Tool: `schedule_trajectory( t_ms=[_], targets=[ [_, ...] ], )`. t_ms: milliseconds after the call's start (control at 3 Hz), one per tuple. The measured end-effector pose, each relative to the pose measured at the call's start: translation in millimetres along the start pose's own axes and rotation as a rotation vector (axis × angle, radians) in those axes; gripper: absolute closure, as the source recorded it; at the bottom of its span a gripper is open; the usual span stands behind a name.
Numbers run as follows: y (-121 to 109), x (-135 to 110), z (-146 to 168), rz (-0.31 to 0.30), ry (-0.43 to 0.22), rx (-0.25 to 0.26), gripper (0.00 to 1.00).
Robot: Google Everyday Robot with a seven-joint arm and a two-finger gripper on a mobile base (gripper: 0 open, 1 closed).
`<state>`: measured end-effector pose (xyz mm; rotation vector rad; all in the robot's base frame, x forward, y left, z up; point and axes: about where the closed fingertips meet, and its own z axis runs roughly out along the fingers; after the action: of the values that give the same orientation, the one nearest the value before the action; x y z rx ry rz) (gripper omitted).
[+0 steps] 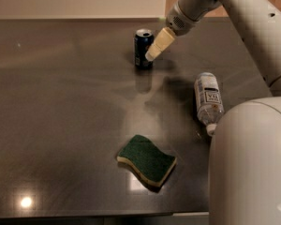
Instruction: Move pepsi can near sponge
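Note:
The pepsi can (142, 48) stands upright at the back middle of the dark table (61, 102); it is dark blue with a silver top. My gripper (153, 54) comes in from the upper right, and its cream tip is right beside the can's right side, at about the can's mid height. The sponge (147, 160) lies flat near the table's front edge, green scrub side up with pale yellow foam below, well in front of the can.
A clear plastic bottle (208, 101) with a white label lies on its side to the right, between can and sponge depth. My arm (243, 27) crosses the upper right. A large white robot body part (250, 168) fills the lower right corner.

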<state>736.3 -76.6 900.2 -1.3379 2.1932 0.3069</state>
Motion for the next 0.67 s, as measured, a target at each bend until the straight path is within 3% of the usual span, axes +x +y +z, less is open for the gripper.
schedule_trajectory(
  t_ms=[667],
  targets=[
    [2.1, -27.6, 16.7, -0.015, -0.040, -0.021, 0.00]
  ],
)
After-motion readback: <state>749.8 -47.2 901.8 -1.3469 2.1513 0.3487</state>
